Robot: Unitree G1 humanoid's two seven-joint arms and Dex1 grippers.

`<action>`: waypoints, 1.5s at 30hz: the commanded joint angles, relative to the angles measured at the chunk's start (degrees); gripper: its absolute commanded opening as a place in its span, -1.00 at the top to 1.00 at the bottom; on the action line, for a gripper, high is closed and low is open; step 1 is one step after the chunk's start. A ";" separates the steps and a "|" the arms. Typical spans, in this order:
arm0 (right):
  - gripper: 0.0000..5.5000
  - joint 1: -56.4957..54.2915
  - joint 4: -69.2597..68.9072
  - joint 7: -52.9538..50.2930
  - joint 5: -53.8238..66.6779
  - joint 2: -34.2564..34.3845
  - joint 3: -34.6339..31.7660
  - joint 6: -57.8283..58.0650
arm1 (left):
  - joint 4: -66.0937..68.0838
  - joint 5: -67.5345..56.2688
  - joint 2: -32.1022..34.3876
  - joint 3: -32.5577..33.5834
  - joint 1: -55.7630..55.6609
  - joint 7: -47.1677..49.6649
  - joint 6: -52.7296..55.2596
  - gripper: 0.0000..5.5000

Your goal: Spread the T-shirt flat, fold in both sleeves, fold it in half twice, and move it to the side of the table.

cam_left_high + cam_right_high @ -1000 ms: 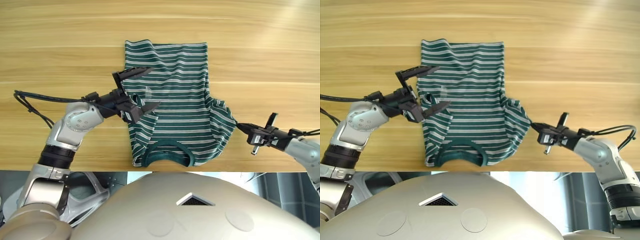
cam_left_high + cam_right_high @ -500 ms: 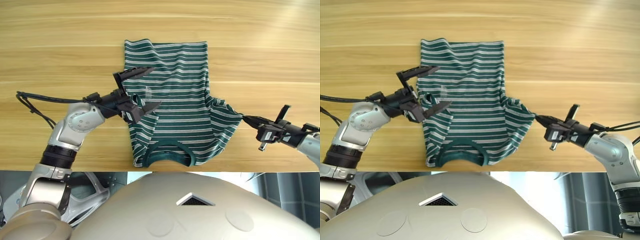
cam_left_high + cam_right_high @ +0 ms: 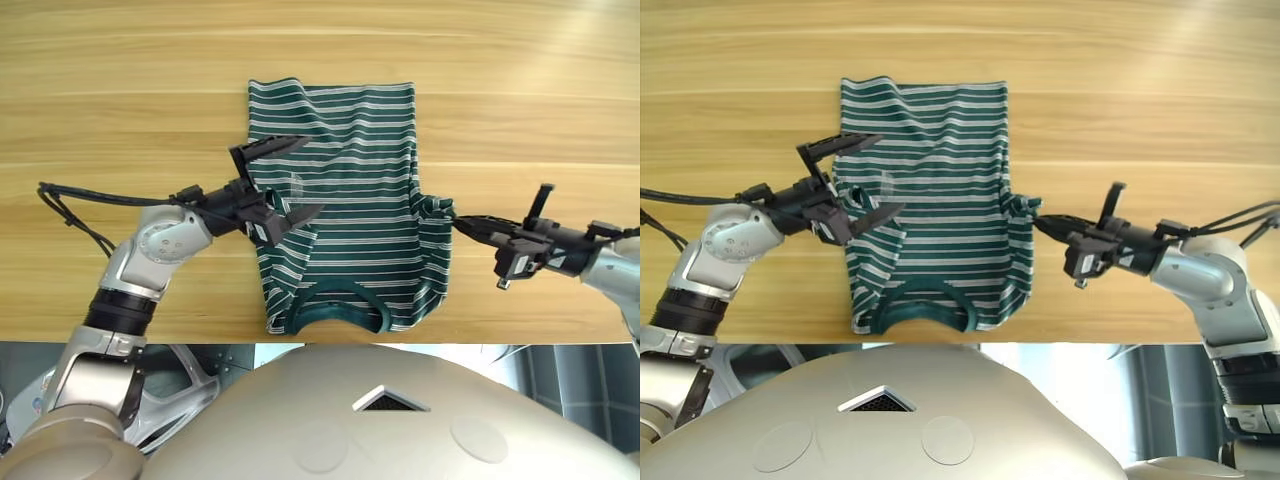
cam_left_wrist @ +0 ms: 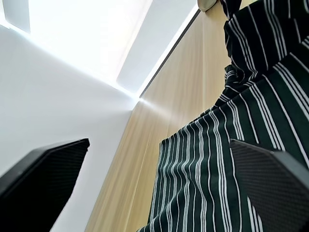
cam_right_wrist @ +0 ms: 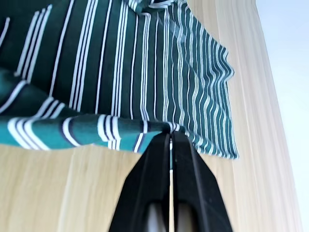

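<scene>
In the left eye view we see the T-shirt [image 3: 345,200] lying at the centre of the frame on the wooden surface [image 3: 120,80]. Its hem points to the top of the picture and its collar [image 3: 340,297] sits close to the surface's lower edge. The left gripper [image 3: 312,174] comes in from the left of the frame and hangs over the shirt's left side. Its fingers [image 3: 268,150] are spread wide and hold nothing. At the right of the frame, the right gripper [image 3: 457,221] has its fingers pinched together on the tip of the sleeve [image 3: 435,215]. The sleeve is bunched against the shirt's right side.

In the left wrist view we see the two dark fingers [image 4: 43,179] standing well apart, with striped cloth [image 4: 231,145] and bare wood between them.

In the right wrist view we see the right gripper's fingers [image 5: 154,183] clamped tight on the sleeve's hem, which is drawn into a taut fold. The rest of the shirt lies flat on the wood beyond that fold.
</scene>
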 commanded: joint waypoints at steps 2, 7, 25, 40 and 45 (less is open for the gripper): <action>1.00 -5.41 -3.19 3.51 -1.30 2.25 5.86 2.03 | 0.53 0.77 0.03 -0.38 -0.90 -0.15 0.08 -0.96; 1.00 -11.33 -2.70 6.23 -6.00 5.90 12.69 4.56 | 0.46 1.01 -0.37 -0.62 -1.08 -0.08 0.35 -0.96; 1.00 -19.36 7.17 2.58 -21.96 13.94 21.90 7.01 | 0.97 1.11 -1.10 -1.33 -1.60 -0.02 0.28 -0.96; 0.33 -17.39 2.78 5.50 -15.83 14.45 23.23 9.35 | 2.25 0.63 -1.82 -1.83 -2.41 -0.10 0.31 -0.96; 0.01 -17.62 1.14 2.32 -11.09 15.17 18.37 10.43 | 3.45 -1.53 -1.75 -2.72 -2.91 -1.93 0.72 -0.96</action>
